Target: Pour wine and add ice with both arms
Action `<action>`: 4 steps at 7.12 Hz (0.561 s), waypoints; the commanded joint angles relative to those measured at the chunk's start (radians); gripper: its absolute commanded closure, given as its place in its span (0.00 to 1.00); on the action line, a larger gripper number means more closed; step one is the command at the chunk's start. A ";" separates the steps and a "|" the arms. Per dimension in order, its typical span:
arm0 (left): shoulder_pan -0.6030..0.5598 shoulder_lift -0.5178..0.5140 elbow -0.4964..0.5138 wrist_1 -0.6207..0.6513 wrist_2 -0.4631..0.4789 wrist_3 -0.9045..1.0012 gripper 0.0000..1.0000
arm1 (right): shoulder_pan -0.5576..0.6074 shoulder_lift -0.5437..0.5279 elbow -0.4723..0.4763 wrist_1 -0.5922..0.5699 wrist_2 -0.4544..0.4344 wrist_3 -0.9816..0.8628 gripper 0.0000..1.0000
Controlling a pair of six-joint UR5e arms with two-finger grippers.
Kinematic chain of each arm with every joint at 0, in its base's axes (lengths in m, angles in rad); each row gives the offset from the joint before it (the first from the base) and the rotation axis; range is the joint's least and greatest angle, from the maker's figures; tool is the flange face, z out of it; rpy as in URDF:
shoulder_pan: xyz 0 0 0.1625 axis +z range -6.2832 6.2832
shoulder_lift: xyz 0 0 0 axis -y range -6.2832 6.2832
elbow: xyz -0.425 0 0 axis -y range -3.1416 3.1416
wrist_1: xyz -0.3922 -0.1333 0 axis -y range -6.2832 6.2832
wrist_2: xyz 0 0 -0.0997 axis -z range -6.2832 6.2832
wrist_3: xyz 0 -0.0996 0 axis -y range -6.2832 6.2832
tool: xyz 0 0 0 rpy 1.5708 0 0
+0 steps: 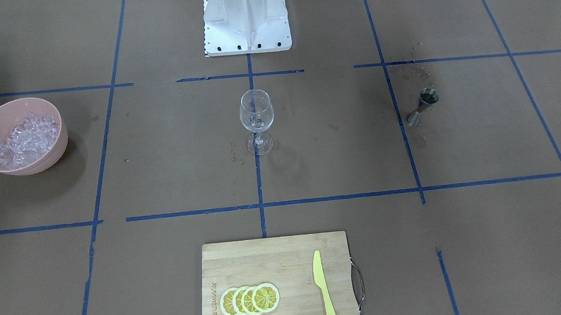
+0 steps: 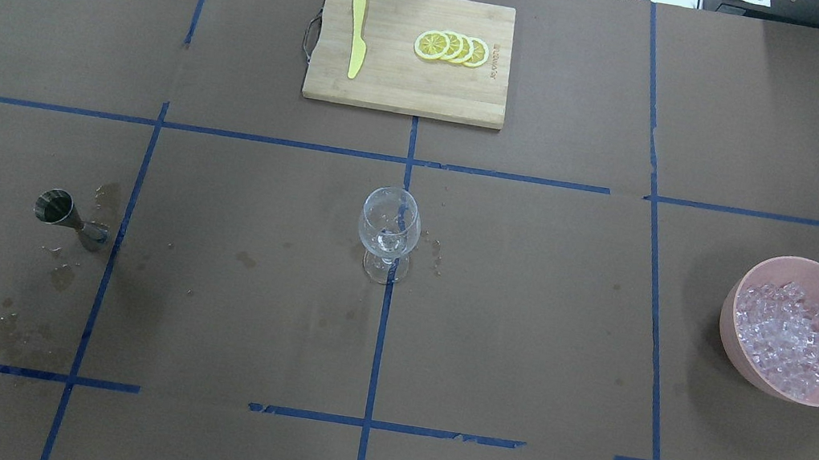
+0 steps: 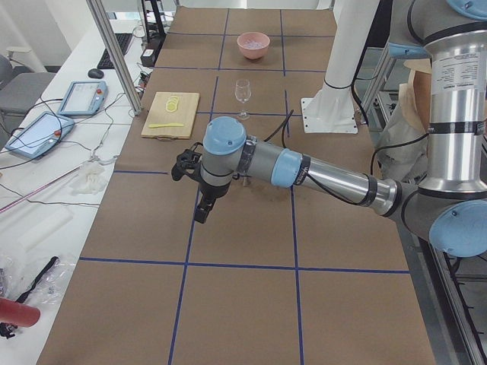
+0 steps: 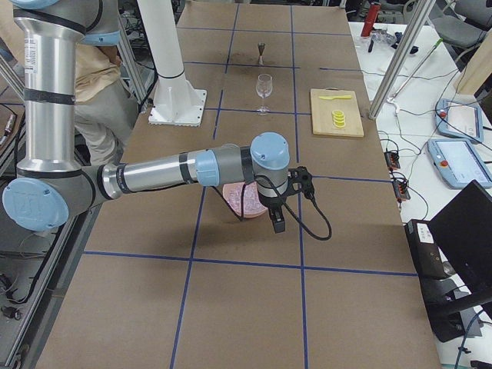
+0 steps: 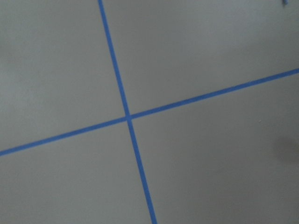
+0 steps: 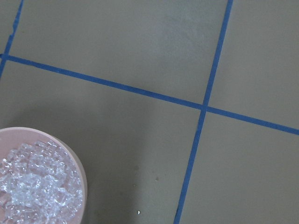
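Observation:
A clear wine glass stands upright at the table's centre, also in the overhead view; I cannot tell if it holds wine. A steel jigger stands on the robot's left, with wet spots around it. A pink bowl holds ice cubes on the robot's right, and the right wrist view shows that ice. My left gripper hangs over bare table, away from the jigger. My right gripper hangs just beside the bowl. I cannot tell whether either is open or shut.
A wooden cutting board lies at the far middle edge with several yellow lemon slices and a yellow knife. The white ribbed base block stands behind the glass. Blue tape lines cross the brown table cover.

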 commanded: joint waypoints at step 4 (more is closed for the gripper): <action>0.030 0.010 0.127 -0.770 -0.012 -0.281 0.00 | 0.000 0.010 -0.010 0.062 0.010 0.003 0.00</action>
